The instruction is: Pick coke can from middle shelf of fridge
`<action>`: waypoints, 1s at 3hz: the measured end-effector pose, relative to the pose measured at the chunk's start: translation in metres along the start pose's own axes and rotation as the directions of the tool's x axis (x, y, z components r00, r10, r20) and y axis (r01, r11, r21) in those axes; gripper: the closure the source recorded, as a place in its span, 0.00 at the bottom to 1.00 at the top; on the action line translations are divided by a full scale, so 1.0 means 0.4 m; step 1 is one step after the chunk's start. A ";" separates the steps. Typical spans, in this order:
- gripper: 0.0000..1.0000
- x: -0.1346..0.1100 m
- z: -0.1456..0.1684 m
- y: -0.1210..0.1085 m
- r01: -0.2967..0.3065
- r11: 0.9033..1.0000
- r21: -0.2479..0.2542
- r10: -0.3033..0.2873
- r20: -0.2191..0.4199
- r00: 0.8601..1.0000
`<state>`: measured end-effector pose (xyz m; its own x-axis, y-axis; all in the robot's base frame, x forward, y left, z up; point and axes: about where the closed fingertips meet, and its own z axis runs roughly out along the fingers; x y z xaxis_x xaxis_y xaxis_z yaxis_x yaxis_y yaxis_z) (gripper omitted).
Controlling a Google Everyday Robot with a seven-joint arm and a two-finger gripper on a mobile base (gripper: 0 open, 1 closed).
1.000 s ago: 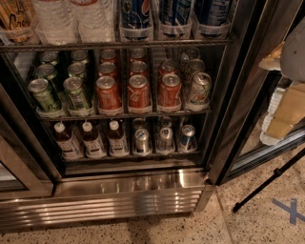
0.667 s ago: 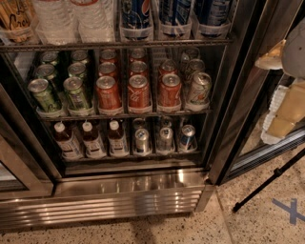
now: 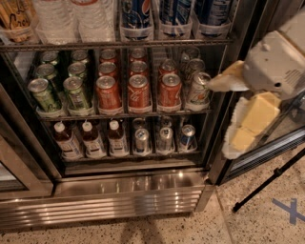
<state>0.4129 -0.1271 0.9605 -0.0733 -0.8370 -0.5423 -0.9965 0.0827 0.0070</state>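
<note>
The fridge (image 3: pixel 119 190) was brushed stainless steel with a ribbed base grille, and its inside was in plain sight. The middle shelf (image 3: pixel 124 115) was a thin dark wire rack carrying clear plastic lane trays. Red cans filled three of the lanes, and the front coke can (image 3: pixel 169 89) of the right-hand red lane stood upright with a silver top and pull tab. To its left, the other red cans (image 3: pixel 124 91) gave way to green cans (image 3: pixel 61 93). A silver-white can (image 3: pixel 198 88) stood just beside it on the right, between it and the gripper (image 3: pixel 238 107). The gripper was a blocky white shell with pale yellow pads, and it hung outside the cabinet by the dark door frame (image 3: pixel 240 45), level with the middle shelf and touching no can. Its fingers (image 3: pixel 226 82) were spread wide and held nothing. Bottles and cans filled the rack above, and small brown bottles (image 3: pixel 90 138) and silver cans (image 3: pixel 164 138) the rack below. On the speckled floor (image 3: pixel 190 228) lay a blue tape cross (image 3: pixel 290 210), and a thin dark rod (image 3: pixel 267 183) slanted down to it.
</note>
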 end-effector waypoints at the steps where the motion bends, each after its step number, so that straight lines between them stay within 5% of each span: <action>1: 0.00 -0.109 0.036 0.055 0.027 0.994 -0.110 -0.007 0.174 0.985; 2: 0.00 -0.206 0.055 0.128 0.068 0.976 -0.206 0.003 0.325 0.946; 3: 0.00 -0.235 0.047 0.135 0.075 0.975 -0.211 0.005 0.358 0.934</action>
<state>0.3668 -0.0339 0.9960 -0.0596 -0.5876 -0.8069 -0.9850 -0.0965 0.1430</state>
